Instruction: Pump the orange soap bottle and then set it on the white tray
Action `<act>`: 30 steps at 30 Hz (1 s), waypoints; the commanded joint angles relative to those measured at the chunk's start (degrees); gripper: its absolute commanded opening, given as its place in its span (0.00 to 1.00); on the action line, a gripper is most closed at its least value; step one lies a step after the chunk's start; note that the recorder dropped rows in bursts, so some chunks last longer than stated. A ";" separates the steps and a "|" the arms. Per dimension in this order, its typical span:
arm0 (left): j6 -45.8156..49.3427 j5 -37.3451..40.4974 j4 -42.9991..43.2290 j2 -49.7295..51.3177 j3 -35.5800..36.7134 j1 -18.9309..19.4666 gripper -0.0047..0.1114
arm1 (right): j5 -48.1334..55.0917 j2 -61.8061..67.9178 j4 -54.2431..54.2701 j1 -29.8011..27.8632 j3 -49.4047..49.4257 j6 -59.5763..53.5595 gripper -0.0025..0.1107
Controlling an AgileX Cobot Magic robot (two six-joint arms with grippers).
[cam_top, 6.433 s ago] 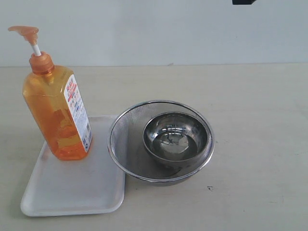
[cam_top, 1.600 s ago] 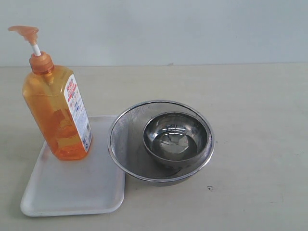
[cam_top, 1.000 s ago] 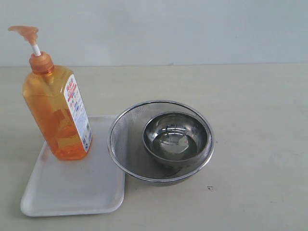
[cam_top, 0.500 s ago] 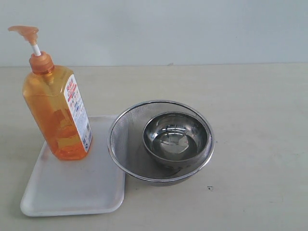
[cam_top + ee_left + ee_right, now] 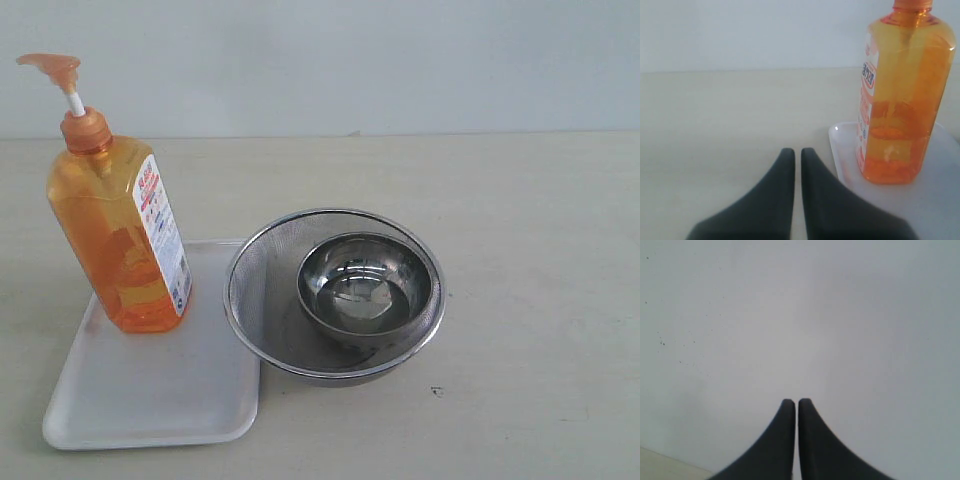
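The orange soap bottle [image 5: 115,235] stands upright on the far left part of the white tray [image 5: 160,385], its pump head raised on the white stem. In the left wrist view the bottle [image 5: 900,95] rises over the tray's corner [image 5: 845,145]. My left gripper [image 5: 797,152] is shut and empty, low over the table, a short way off the tray's edge and apart from the bottle. My right gripper [image 5: 797,402] is shut, empty, and faces only a blank grey wall. Neither gripper shows in the exterior view.
A round metal mesh strainer [image 5: 260,270] sits right of the tray, its rim overlapping the tray's right edge, with a steel bowl [image 5: 365,290] inside it. Beige tabletop [image 5: 540,300] stretches to the right and behind.
A dark part at the top right edge of the oldest frame has left the view. The bottle, tray and bowls have not moved.
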 commanded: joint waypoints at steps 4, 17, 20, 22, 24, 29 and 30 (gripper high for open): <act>-0.22 0.03 -0.60 -0.06 0.22 -0.49 0.08 | 1.62 -0.20 1.50 -0.16 0.21 -1.32 0.02; -0.22 0.03 -0.60 -0.06 0.22 -0.49 0.08 | 2.57 -0.20 1.50 -0.16 0.21 2.43 0.02; -0.22 0.03 -0.60 -0.06 0.22 -0.49 0.08 | 2.72 -1.61 1.50 -0.16 0.21 2.95 0.02; -0.22 0.03 -0.60 -0.06 0.22 -0.49 0.08 | 2.72 -3.35 1.50 -0.16 0.21 2.95 0.02; -0.22 0.03 -0.60 -0.06 0.22 -0.49 0.08 | 2.72 -4.93 1.50 -0.16 0.21 2.99 0.02; -0.22 0.03 -0.60 -0.06 0.22 -0.49 0.08 | 6.63 -10.07 1.50 -0.27 0.21 2.99 0.02; -0.22 0.03 -0.60 -0.06 0.22 -0.49 0.08 | 8.39 -11.04 1.50 -0.68 0.21 2.99 0.02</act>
